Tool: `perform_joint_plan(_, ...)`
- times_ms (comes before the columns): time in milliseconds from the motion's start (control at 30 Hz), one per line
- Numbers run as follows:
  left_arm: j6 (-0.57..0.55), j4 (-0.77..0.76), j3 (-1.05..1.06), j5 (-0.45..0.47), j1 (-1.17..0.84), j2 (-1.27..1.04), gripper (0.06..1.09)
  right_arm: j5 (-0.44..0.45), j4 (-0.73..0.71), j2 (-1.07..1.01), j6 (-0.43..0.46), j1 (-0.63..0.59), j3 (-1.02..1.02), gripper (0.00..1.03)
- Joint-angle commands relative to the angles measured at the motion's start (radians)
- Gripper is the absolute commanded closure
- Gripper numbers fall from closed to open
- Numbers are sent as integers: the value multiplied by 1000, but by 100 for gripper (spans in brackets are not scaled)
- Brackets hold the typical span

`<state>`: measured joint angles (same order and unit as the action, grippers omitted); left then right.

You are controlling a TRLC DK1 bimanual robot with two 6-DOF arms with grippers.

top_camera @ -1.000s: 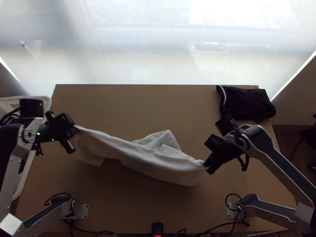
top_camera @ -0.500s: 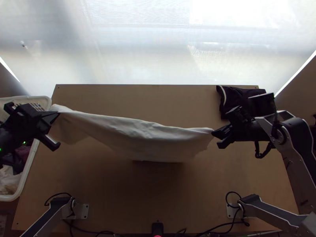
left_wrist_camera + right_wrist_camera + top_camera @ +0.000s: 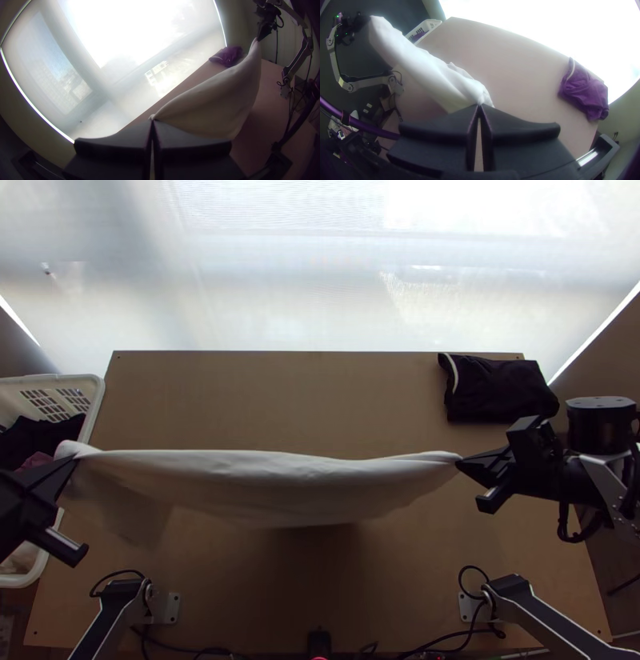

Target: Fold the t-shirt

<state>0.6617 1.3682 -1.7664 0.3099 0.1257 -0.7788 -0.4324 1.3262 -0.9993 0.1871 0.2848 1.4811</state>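
Holding the white t-shirt (image 3: 264, 488) is what my two pincers do together, and it hangs above the counter (image 3: 312, 404), across the middle of the frame, from the left side to right of the centre. My left pincer (image 3: 74, 458), at the left edge of the frame, is closed on one end of the cloth. My right pincer (image 3: 460, 460), right of the centre, is closed on the other end. In both wrist views the black fingers come together at their tips, with a small bit of the cloth pinched there. The upper edge between them is almost straight, and the rest hangs below in a loose, soft sag; I cannot tell how many layers it has.

At the left edge of the frame stands a white basket (image 3: 97, 400) with dark cloth (image 3: 48, 432) inside, and the left end of the t-shirt covers a part of its rim from this view. In the upper right, a dark garment (image 3: 500, 392) with a light stripe lies bunched on the counter. Behind the counter, a bright blind (image 3: 320, 276) fills the top.
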Motion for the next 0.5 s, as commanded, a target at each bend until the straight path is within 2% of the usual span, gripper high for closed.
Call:
perform_joint_plan(0,3,14,-18,-12,18,3,105,-14,21,28,0,-24,4,100)
perform_joint_plan(200,-30,-348,130,-11,-46,-220,105,-14,-15,-30,-5,-59,10,100)
perform_joint_plan(267,-60,-474,119,-28,-107,-353,105,-14,-25,-42,-8,-73,13,100)
perform_joint_plan(367,-68,-618,74,-101,-219,-540,105,-14,-32,-53,-8,-98,15,100)
perform_joint_plan(467,-68,-727,65,-112,-261,-682,105,-14,-32,-56,-8,-113,4,100)
